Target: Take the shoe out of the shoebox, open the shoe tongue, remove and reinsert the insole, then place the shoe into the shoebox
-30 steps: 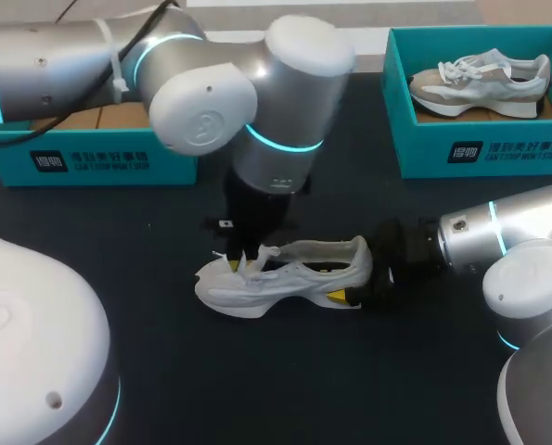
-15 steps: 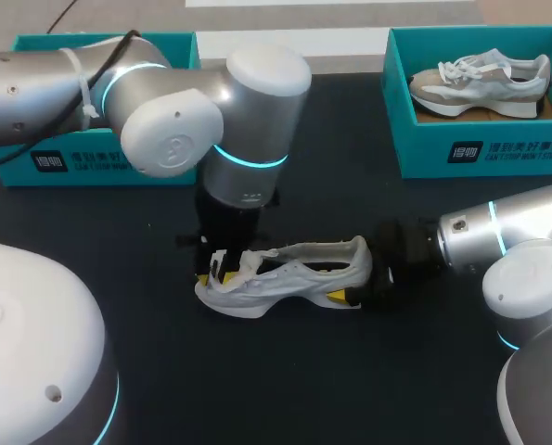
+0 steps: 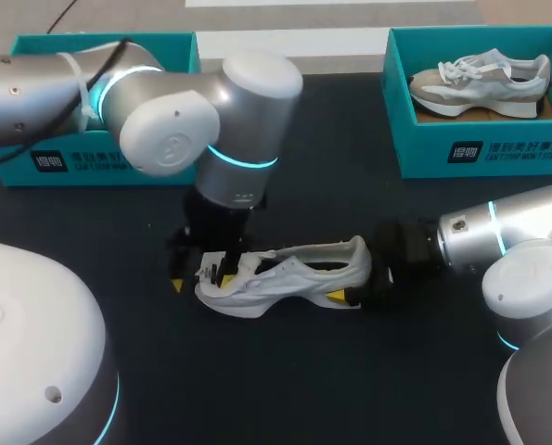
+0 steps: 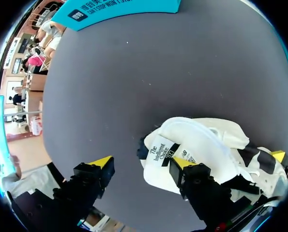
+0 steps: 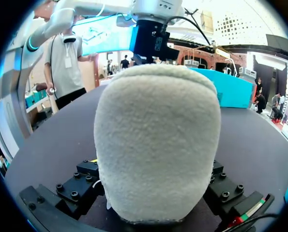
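The left pincer (image 4: pixel 142 163) is spread; one yellow-tipped finger (image 4: pixel 182 162) rests on the toe end of the shoe (image 3: pixel 294 273), right at the labelled tongue (image 4: pixel 159 151), while the other finger (image 4: pixel 101 162) stands over the bare surface (image 3: pixel 285 380) just left of the shoe; nothing is pinched between them. The right pincer (image 3: pixel 354 283) is pinching the shoe at the heel, whose fleecy back fills the gap between its fingers in the right wrist view; it holds the shoe steady, sole down on the surface, toe pointing left.

As for progress, the first step looks done: the shoe is out and lies in the middle of the surface, well apart from the teal shoebox (image 3: pixel 99 162) at the far left. Opening the tongue seems to be the step in hand; no insole shows outside the shoe, so I judge that taking it out, putting it back and boxing the shoe remain. A second box (image 3: pixel 480 153) at the far right holds another shoe (image 3: pixel 484 83).
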